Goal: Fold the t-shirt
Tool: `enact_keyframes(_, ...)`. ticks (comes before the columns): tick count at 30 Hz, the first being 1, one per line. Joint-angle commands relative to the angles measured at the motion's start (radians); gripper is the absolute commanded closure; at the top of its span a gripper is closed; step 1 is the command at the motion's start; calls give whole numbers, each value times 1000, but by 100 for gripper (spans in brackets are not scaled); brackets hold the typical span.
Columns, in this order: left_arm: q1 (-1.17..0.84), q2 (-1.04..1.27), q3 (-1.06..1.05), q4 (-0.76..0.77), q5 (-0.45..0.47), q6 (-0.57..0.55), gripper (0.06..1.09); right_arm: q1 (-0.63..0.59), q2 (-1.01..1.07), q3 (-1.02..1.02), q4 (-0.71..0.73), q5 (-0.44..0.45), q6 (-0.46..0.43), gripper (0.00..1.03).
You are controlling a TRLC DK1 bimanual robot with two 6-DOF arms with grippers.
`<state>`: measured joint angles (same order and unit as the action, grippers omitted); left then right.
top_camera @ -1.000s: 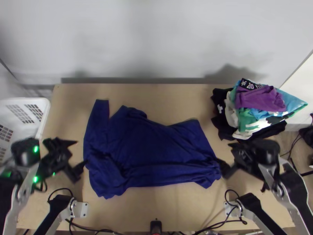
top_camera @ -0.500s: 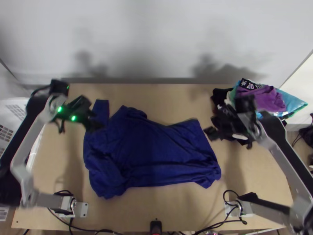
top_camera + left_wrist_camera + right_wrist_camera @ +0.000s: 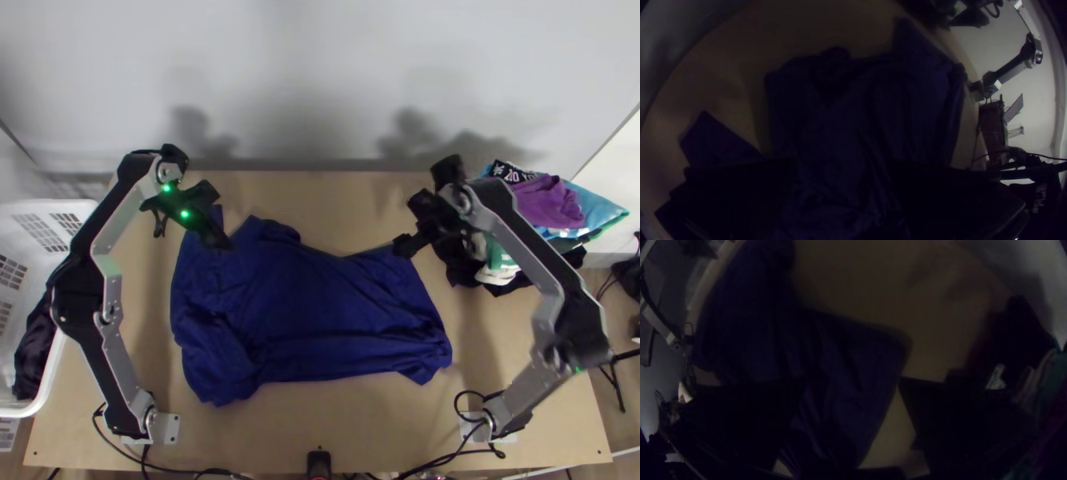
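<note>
Noting left gripper wide open above one end and right gripper likewise open near the opposite far corner of blue t-shirt, spread with creases on wooden table.

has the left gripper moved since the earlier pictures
Yes: in the top view, the left gripper has moved toward the table's far edge, and somewhat right.

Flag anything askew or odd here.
The blue t-shirt looks askew: one sleeve juts out while its near left part lies bunched. The clothes pile overhangs the right edge of the table and might slip.
</note>
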<state>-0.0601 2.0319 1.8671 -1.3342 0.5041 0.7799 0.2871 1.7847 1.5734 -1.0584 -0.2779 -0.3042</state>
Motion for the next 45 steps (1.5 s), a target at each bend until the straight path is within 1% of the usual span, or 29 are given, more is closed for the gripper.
enact_keyframes(1, 5, 47, 49, -63, -9, 22, 13, -23, 183, 91, -52, -27, -64, 7)
enact_keyframes(5, 37, 60, 55, -63, -21, 38, 13, -48, 234, 108, -52, -43, -95, 7)
enact_keyframes(9, 54, 79, 53, -63, -62, 51, 13, -68, 280, 129, -54, -43, -122, 7)
enact_keyframes(13, 52, 114, 41, -62, -82, 68, 13, -78, 317, 137, -54, -58, -154, 7)
enact_keyframes(16, 49, 139, 47, -31, -101, 67, 13, -80, 338, 145, -55, -60, -170, 8)
enact_keyframes(17, 48, 143, 49, -19, -101, 64, 13, -80, 344, 152, -57, -60, -176, 10)
enact_keyframes(20, 42, 160, 52, 9, -121, 58, 13, -94, 361, 175, -57, -75, -184, 10)
enact_keyframes(24, 39, 171, 61, 10, -119, 48, 13, -98, 383, 208, -66, -89, -190, 10)
enact_keyframes(26, 36, 169, 61, 10, -118, 45, 13, -92, 389, 217, -69, -93, -202, 16)
enact_keyframes(35, 37, 166, 64, -8, -119, 51, 14, -72, 423, 255, -92, -95, -205, 16)
enact_keyframes(45, 19, 186, 69, 63, -118, 39, 14, -54, 435, 269, -101, -98, -200, 17)
